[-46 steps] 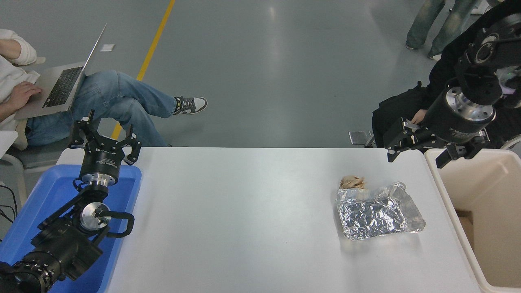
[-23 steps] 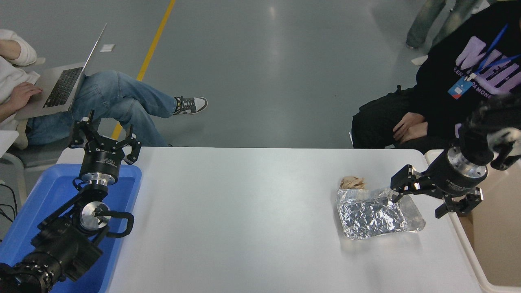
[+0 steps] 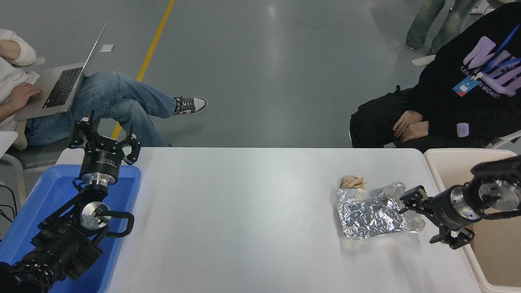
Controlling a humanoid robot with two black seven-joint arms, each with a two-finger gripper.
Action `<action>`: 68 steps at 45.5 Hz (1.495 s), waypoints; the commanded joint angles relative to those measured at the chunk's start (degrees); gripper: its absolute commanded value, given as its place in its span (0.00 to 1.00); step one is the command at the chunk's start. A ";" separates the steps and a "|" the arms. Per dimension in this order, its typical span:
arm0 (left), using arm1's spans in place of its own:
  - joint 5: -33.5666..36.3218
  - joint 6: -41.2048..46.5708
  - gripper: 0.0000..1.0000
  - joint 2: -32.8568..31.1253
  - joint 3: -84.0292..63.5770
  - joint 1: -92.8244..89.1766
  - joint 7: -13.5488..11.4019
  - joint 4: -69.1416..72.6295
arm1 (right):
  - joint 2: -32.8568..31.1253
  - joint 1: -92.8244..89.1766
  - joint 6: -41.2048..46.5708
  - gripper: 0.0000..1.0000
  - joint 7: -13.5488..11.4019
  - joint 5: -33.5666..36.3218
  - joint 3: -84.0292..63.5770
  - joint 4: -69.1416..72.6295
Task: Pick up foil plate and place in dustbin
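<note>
Main risk: the right black gripper (image 3: 427, 217) comes in pointing almost straight down above the white table (image 3: 244, 211), fingers spread wide and holding nothing. Thin foil gives; a pinch on the wrinkled rim could crush or tear it, or just shove it away.

The shiny silver crumpled foil plate (image 3: 376, 211) lies flat on the table directly ahead of the claw, its near rim overlapped by the upper fingertip in the image (contact or some gap, can't tell). The lower finger sits off the plate's corner, over bare table.

Second risk: the small tan paper wad (image 3: 351, 182) touches the plate's far corner, beyond the claw; it could get dragged along.

The beige plastic dustbin (image 3: 447, 156) is right behind the claw's wrist. Left black gripper (image 3: 103, 138) is parked well off, over the blue plastic tray (image 3: 49, 191).
</note>
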 commanded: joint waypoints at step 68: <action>-0.04 0.00 0.99 0.00 0.00 -0.02 0.01 -0.01 | 5.31 -13.02 -4.36 0.00 -0.01 7.98 16.84 -7.22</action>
